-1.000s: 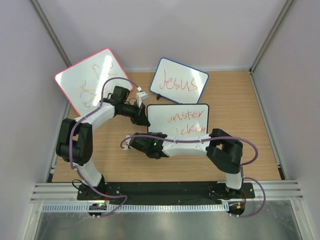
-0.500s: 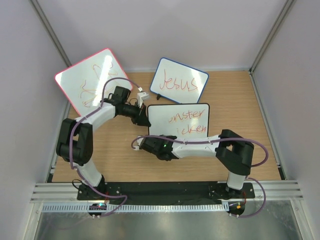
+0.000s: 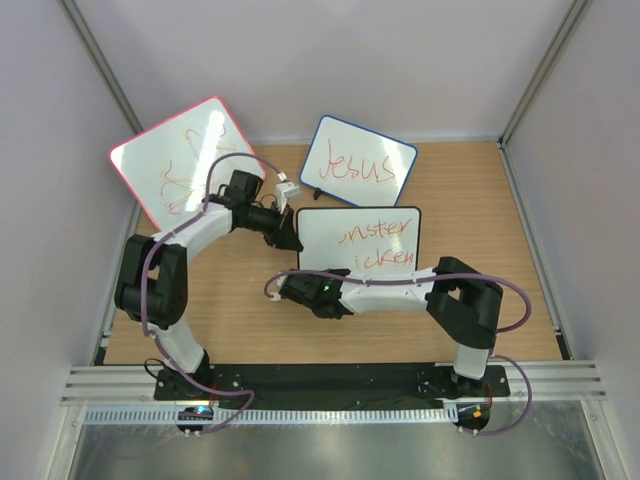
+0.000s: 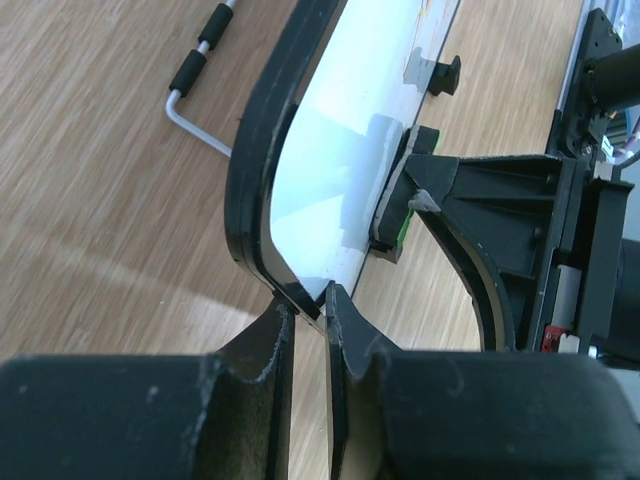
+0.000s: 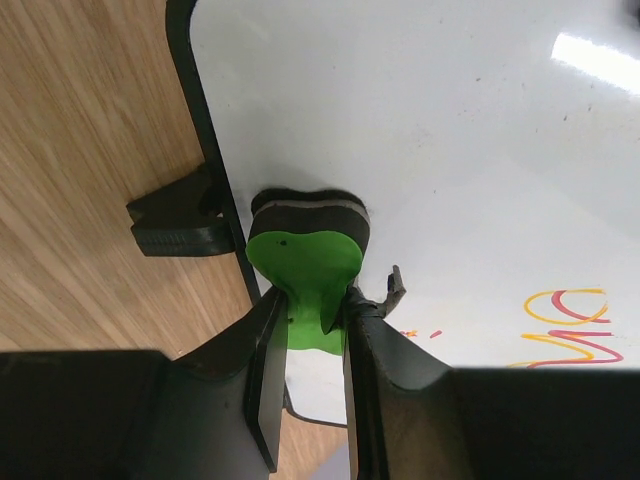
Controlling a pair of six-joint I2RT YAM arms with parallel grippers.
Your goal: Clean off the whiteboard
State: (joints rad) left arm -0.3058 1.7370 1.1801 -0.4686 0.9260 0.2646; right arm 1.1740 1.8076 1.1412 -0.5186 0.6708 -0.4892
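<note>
L gripper pinches whiteboard frame corner; R gripper clamps green eraser against it. Board prob. light, stiff, slick (tips easily), so hold by frame.

Left arm, right arm — jaws tight

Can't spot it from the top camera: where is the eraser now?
Right wrist view: the green eraser sits in the right gripper, against the whiteboard.
</note>
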